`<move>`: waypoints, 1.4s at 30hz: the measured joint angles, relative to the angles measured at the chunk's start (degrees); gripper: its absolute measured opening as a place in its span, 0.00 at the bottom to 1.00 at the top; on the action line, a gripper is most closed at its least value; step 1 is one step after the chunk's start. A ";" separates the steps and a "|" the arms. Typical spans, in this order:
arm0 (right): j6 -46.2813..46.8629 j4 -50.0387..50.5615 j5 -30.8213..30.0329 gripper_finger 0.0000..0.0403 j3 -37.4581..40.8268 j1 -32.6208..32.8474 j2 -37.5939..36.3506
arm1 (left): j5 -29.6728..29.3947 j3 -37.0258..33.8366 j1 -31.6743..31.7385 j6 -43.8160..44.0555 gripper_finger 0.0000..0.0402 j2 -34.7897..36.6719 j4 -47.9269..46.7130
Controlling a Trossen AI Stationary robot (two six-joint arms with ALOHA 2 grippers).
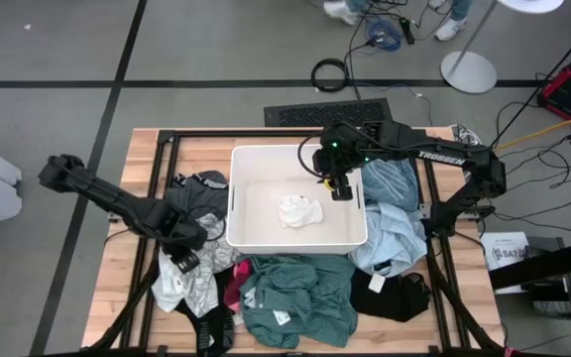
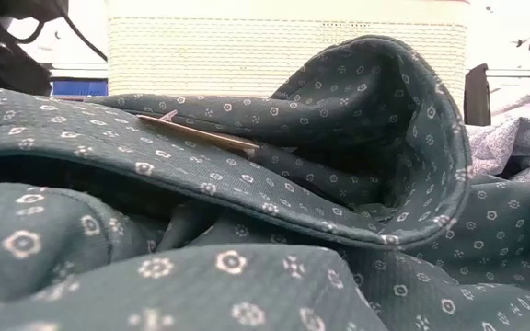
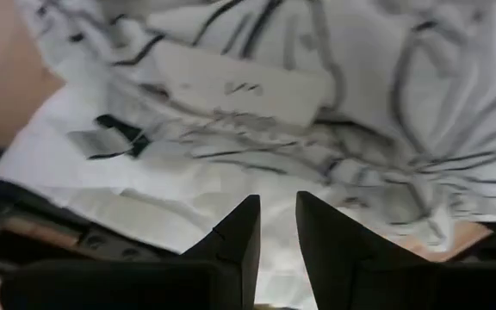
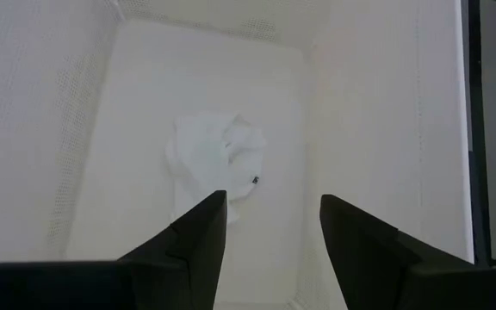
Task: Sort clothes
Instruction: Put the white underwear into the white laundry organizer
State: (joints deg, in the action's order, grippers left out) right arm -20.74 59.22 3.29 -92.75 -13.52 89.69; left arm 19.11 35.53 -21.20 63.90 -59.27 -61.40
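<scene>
The clothes lie around a white bin (image 1: 246,233). A white-grey patterned garment (image 1: 181,286) lies left of the bin and fills the left wrist view (image 3: 257,95). A teal-green one (image 1: 300,297) lies by the near edge, a light blue one (image 1: 397,230) to the right, a black one (image 1: 401,297) and a dark red one (image 1: 234,288). One white garment (image 1: 298,209) lies on the bin's floor. My left gripper (image 3: 275,207) points down just over the patterned garment, its fingers a narrow gap apart with nothing between them. My right gripper (image 4: 274,202) hangs open above the bin's right half.
A black garment with white lettering (image 1: 198,186) lies at the bin's far left corner. In the low view the teal dotted cloth (image 2: 247,230) with a paper tag (image 2: 201,135) blocks most of the table. Bare wood shows along the far left of the table (image 1: 196,149).
</scene>
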 joint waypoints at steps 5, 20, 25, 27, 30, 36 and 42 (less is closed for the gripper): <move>-0.67 0.46 -0.01 0.44 -0.02 0.00 0.00 | -0.09 -0.02 -0.13 -1.31 0.27 -2.23 -1.97; -0.67 1.01 -0.02 0.44 -0.02 0.00 -0.02 | 3.33 -0.02 -0.71 -8.71 0.26 -10.07 -1.96; 0.18 1.04 -0.02 0.44 -0.02 0.00 -0.02 | 6.00 -0.02 -0.71 -14.30 0.03 -11.36 -0.11; 0.24 1.07 -0.02 0.44 -0.02 0.00 -0.02 | 6.08 0.74 -0.82 -15.69 0.02 -11.28 0.12; 0.34 1.07 -0.05 0.44 -0.02 0.00 -0.02 | 5.95 3.55 -1.08 -17.61 0.01 -9.98 0.30; 0.58 1.07 -0.35 0.44 -0.04 0.00 -0.02 | -0.02 12.43 -1.08 -20.31 0.01 -4.32 0.22; 0.58 0.85 -0.31 0.44 -0.04 0.02 -0.02 | -15.50 23.30 -1.09 -25.25 0.00 1.44 0.64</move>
State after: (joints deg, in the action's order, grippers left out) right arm -20.16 60.07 2.98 -92.79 -13.50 89.67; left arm 3.61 58.83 -22.29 38.65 -57.84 -60.77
